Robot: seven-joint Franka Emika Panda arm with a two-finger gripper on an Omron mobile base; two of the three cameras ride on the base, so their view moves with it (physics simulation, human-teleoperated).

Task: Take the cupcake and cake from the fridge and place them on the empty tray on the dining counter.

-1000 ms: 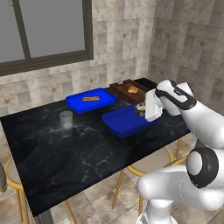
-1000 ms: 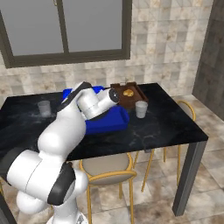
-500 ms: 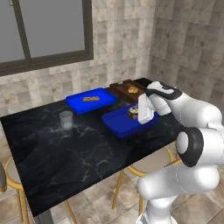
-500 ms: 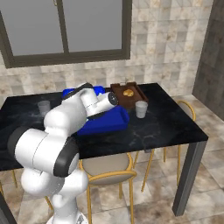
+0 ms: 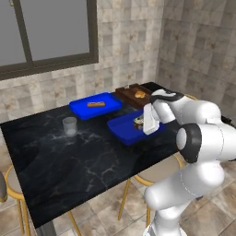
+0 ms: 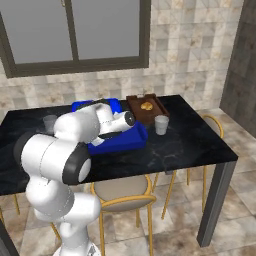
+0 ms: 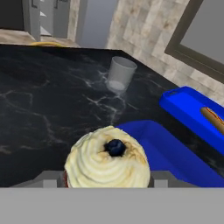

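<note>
left base view, left to right: a clear glass stands on the black veined tabletop; behind it lies a blue tray with a tan bread stick; nearer the arm is the second blue tray, with a dark brown tray holding a tan item just behind it. the pincer hangs over the near blue tray with the cupcake between its fingers, pale top showing. whether the cupcake touches the tray floor cannot be told.

right base view, left to right: a glass at the far left of the tabletop, the white arm lying across the blue tray, then the dark brown tray and a second glass just beside it.

hand view: the cupcake, cream swirl with a dark berry on top, sits held between the part-closed fingers, above the blue tray rim; a glass stands beyond, and the bread-stick tray lies at right.
</note>
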